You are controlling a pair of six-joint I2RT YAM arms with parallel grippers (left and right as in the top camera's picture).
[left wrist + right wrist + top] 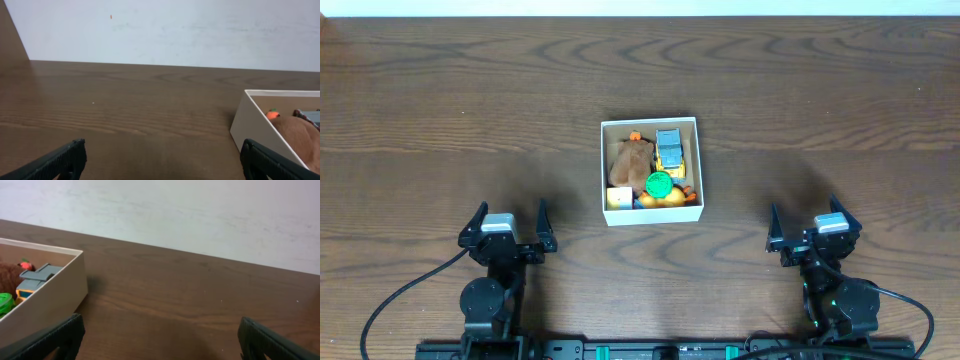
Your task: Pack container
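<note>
Your left gripper (511, 212) and right gripper (804, 212) sit at the near edge of the wooden table (440, 100), each with its jaws spread wide and nothing between them. The container (655, 214), a small white box with a tan inside, stands open-topped at the middle of the table, between the two arms and a little farther out, well apart from both. Inside it, you can see a brown plush toy (630, 162) against the left wall, a blue-grey and yellow toy vehicle (669, 150) just beside it toward the far right corner, a round green piece (659, 184) near the centre, a pale cube (619, 196) in the near left corner and orange pieces (672, 198) along the near wall. From your left wrist camera the box shows at the right edge of the view; from your right wrist camera it shows at the left edge, and in both views the dark fingers frame only bare wood.
</note>
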